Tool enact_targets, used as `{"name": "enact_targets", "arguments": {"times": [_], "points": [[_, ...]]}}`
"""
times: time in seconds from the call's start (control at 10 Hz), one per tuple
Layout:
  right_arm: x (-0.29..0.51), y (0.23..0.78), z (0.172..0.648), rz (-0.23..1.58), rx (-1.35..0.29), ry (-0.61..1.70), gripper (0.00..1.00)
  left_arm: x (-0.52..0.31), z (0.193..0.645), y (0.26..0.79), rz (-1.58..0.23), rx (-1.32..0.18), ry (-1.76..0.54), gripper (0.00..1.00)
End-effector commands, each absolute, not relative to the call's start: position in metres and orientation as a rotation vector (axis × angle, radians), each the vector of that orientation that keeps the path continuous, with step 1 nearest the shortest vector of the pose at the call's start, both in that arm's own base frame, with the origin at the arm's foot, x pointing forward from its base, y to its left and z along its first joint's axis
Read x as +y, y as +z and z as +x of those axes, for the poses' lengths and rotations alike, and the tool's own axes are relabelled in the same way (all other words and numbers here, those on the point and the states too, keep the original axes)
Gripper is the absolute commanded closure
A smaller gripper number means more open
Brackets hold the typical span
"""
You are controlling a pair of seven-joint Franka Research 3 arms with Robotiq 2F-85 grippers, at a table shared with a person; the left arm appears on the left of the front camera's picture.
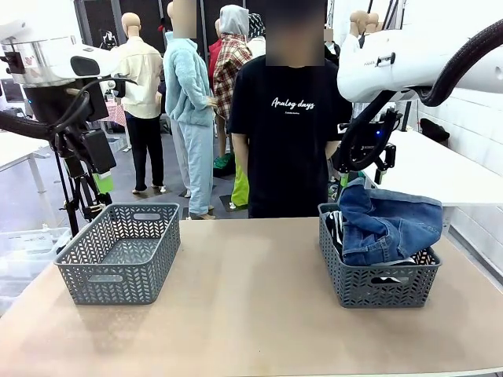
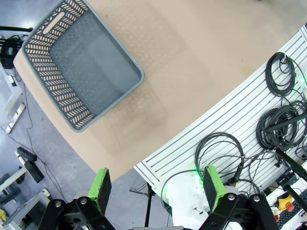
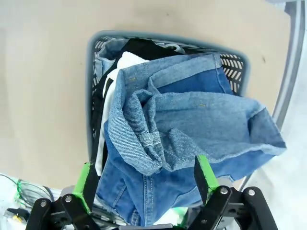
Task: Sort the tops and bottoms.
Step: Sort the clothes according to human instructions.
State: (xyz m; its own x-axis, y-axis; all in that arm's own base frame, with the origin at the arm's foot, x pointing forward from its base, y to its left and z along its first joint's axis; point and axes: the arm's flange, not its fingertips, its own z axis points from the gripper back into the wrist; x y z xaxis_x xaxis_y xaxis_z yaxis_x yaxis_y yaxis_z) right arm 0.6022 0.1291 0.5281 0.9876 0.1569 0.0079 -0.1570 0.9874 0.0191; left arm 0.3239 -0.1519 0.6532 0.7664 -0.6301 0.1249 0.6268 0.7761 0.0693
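The right grey basket (image 1: pixel 379 287) holds all the loose clothes. Light washed denim (image 3: pixel 192 124) lies crumpled on top, its peak (image 1: pixel 357 192) rising over the rim, with darker blue denim (image 3: pixel 122 189) under it. Beneath them a white garment (image 3: pixel 122 64) and a black one (image 3: pixel 144 48) peek out at the basket's edge. My right gripper (image 1: pixel 361 177) hangs just above the denim pile, open, its green pads (image 3: pixel 204 175) straddling the cloth from above. My left gripper (image 2: pixel 156 189) is open and holds nothing, raised off the table's left side (image 1: pixel 96 192).
An empty grey basket (image 1: pixel 118 251) stands at the table's left, also seen from above (image 2: pixel 81 67). A person in a black printed T-shirt (image 1: pixel 287 133) stands at the far edge with arms down. The tan tabletop (image 1: pixel 251 298) stretches between the baskets.
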Motion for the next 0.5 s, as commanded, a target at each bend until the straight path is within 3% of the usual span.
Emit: {"name": "enact_targets", "arguments": {"times": [0.0,0.4], "points": [[0.1284,0.5283,0.6022,0.019,-0.007,0.162,0.0,-0.1502,0.3235,0.6546,0.015,-0.147,-0.702,0.0],[0.1284,0.5283,0.6022,0.019,-0.007,0.162,0.0,-0.1502,0.3235,0.6546,0.015,-0.147,-0.702,0.0]]}}
